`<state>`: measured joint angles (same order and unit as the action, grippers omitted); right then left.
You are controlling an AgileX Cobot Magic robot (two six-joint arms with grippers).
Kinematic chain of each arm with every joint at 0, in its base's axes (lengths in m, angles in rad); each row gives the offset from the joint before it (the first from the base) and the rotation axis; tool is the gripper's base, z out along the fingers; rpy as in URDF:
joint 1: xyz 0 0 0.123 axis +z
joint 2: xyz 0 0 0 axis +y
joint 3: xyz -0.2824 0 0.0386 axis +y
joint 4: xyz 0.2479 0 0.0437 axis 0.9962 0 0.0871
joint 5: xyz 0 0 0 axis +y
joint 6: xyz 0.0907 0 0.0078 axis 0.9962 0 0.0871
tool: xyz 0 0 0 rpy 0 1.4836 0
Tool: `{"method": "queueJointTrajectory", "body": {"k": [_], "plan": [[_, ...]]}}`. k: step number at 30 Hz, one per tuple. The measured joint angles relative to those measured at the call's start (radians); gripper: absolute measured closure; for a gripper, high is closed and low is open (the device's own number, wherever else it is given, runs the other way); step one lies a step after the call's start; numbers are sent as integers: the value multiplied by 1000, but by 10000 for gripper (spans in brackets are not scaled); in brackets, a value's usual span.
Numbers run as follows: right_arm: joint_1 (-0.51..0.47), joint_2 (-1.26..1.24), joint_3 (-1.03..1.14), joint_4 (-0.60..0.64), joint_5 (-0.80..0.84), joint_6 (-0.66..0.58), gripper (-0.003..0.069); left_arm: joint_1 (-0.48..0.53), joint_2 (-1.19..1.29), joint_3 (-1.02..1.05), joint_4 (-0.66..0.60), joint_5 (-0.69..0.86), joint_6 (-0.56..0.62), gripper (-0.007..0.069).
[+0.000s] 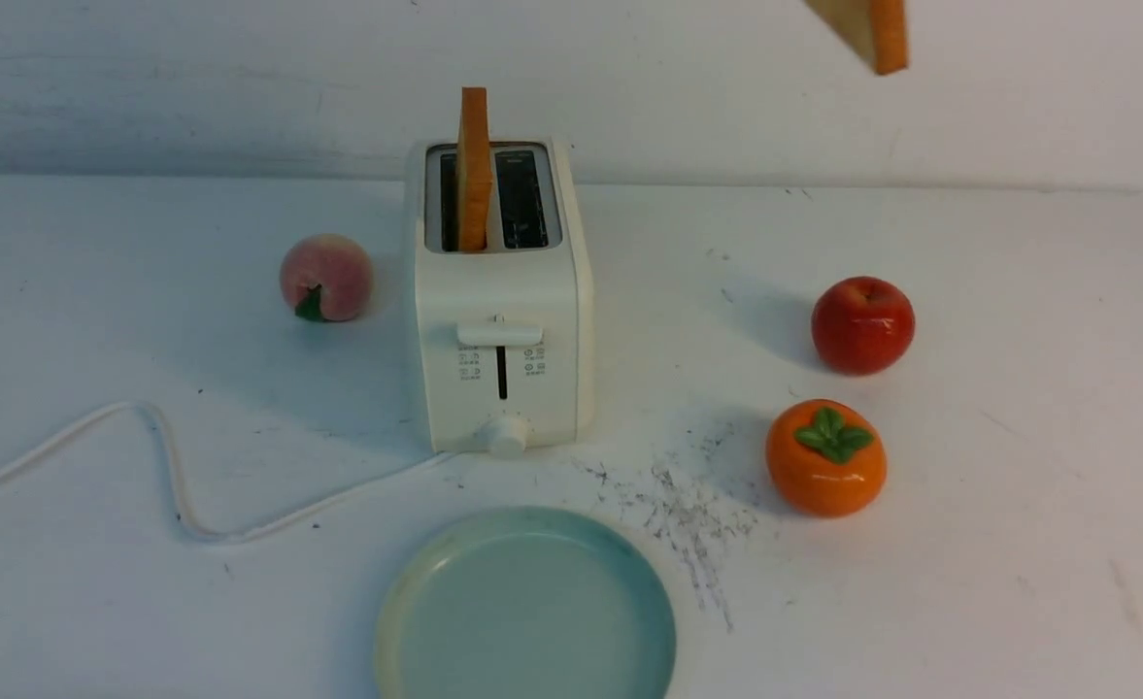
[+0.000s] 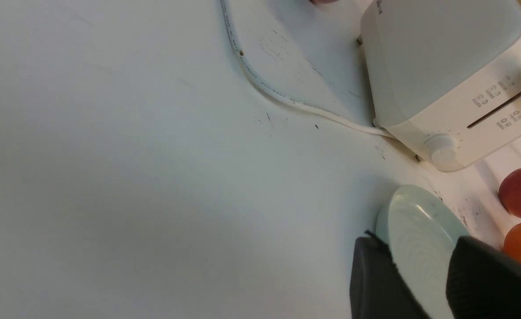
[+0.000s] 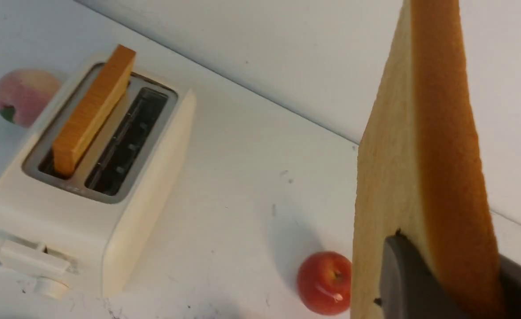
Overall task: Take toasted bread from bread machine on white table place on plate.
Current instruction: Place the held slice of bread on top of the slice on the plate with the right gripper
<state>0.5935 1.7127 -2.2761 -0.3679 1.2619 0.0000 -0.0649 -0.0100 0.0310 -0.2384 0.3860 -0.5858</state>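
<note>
Toast (image 3: 424,133) is hanging high in my right gripper (image 3: 455,270), clamped at one edge; next I'm needing to swing it over the plate (image 1: 388,621) and lay it flat. Second slice (image 1: 474,165) is standing in the toaster (image 1: 503,320). Left gripper (image 2: 415,248) is gaping, empty. Toaster icons (image 1: 471,364), cord (image 1: 173,466) print: unreadable.

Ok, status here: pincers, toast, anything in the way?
Right pincer shut on one thick golden-tan square toast slice, held high. Left pincer open, empty. Second slice upright in cream-white boxy toaster. Round pale teal plate bare, nothing blocking.
</note>
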Motion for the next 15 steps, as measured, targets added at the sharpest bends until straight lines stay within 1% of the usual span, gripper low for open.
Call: {"method": "queueJointTrajectory", "body": {"k": [2, 5, 8, 9, 11, 12, 13, 15], "plan": [[-10, -35, 44, -4, 0, 10, 551, 0, 0, 0, 1, 0, 0, 386], [-72, -144, 224, -2, -1, 37, 551, 0, 0, 0, 1, 0, 0, 386], [-158, -240, 466, 27, -2, 119, 551, 0, 0, 0, 1, 0, 0, 386], [-186, -271, 554, 58, -2, 147, 551, 0, 0, 0, 1, 0, 0, 386], [-229, -333, 751, 175, -23, 167, 551, 0, 0, 0, 1, 0, 0, 386], [-233, -343, 769, 203, -30, 165, 551, 0, 0, 0, 1, 0, 0, 386], [-239, -373, 921, 335, -129, 134, 551, 0, 0, 0, 1, 0, 0, 386], [-239, -386, 1050, 538, -252, 46, 551, 0, 0, 0, 1, 0, 0, 386]]}}
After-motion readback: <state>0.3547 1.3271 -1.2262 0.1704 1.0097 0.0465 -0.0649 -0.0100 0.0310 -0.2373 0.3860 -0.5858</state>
